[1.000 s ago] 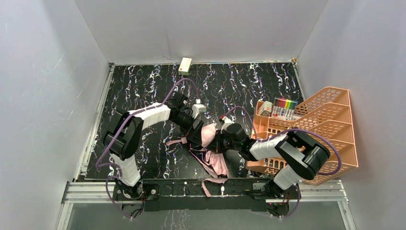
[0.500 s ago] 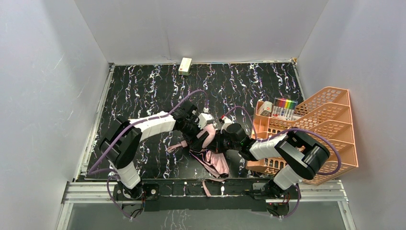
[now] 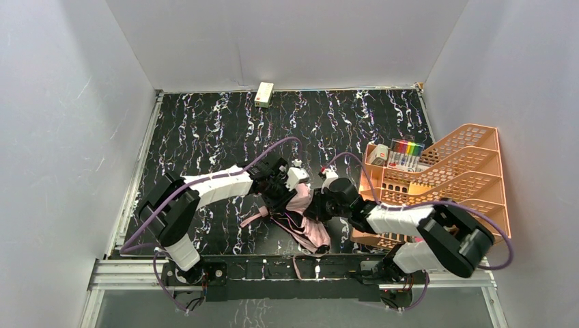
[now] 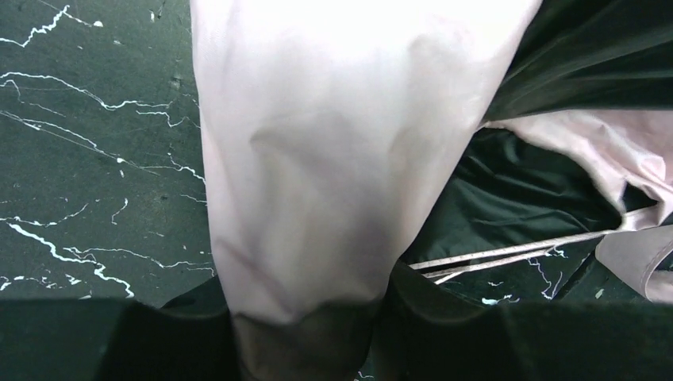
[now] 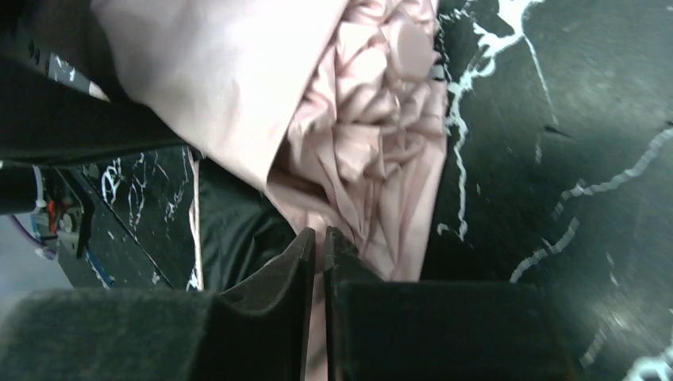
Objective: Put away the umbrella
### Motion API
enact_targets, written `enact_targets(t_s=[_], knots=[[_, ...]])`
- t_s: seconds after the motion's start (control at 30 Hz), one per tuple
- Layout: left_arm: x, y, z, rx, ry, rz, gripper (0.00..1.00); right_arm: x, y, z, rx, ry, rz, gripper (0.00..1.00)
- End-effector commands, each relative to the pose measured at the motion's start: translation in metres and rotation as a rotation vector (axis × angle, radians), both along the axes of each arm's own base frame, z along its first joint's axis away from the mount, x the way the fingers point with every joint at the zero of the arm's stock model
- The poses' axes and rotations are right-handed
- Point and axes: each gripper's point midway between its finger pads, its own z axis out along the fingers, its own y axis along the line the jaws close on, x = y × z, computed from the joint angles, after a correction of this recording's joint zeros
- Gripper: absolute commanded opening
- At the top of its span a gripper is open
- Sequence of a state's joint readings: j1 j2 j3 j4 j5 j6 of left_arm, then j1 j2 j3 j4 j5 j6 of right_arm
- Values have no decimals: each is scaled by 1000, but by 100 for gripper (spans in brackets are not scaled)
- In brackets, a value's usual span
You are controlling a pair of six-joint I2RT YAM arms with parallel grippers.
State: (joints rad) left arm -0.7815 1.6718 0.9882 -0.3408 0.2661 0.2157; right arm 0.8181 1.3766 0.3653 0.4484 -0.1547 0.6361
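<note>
The umbrella point(image 3: 302, 205) lies crumpled near the table's front middle, pale pink outside and black inside, with thin ribs point(image 4: 508, 254) showing. My left gripper point(image 3: 283, 193) comes in from the left. In the left wrist view a thick pink fold point(image 4: 317, 159) fills the gap of the left gripper point(image 4: 309, 313) and touches both fingers. My right gripper point(image 3: 316, 205) meets the umbrella from the right. In the right wrist view the right gripper point(image 5: 320, 238) is nearly closed, with a thin pink layer in the slit and bunched fabric point(image 5: 373, 135) just ahead.
An orange mesh rack point(image 3: 471, 178) stands at the right edge, with coloured markers point(image 3: 407, 152) in its back slot. A small cream box point(image 3: 264, 93) sits by the back wall. A pink strap point(image 3: 298, 263) hangs over the front rail. Grey walls enclose three sides.
My left gripper moved slightly toward the front onto the umbrella and closed on a pink fold. The right arm's elbow swung right; its gripper stayed at the fabric.
</note>
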Motion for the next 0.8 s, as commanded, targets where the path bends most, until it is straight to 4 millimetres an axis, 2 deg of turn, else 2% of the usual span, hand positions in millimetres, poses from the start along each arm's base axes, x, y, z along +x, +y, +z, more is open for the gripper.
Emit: enact_targets(t_s=[0.0, 0.03, 0.07, 0.23, 0.33, 0.43, 0.53, 0.63, 0.77], knots=[[1, 21, -3, 107, -25, 27, 12, -6, -29, 4, -114, -37, -10, 20], [4, 21, -1, 110, -40, 27, 4, -3, -33, 11, -122, -60, -24, 21], [7, 21, 0, 117, -59, 33, 0, 0, -38, 16, -139, -80, -38, 21], [19, 18, 5, 132, -137, 41, 0, 27, -62, 44, -194, -187, -149, 27], [28, 19, 5, 172, -204, 36, 0, 43, -78, 52, -226, -215, -212, 34], [32, 14, 7, 159, -232, -5, 0, 59, -85, 64, -226, -284, -242, 34], [32, 1, 13, 82, -276, -99, 0, 78, -92, 85, -227, -411, -288, 35], [37, -7, 26, 4, -386, -176, 0, 85, -92, 104, -225, -516, -262, 36], [55, -10, 30, -5, -557, -277, 0, 85, -88, 109, -260, -510, -188, 57]])
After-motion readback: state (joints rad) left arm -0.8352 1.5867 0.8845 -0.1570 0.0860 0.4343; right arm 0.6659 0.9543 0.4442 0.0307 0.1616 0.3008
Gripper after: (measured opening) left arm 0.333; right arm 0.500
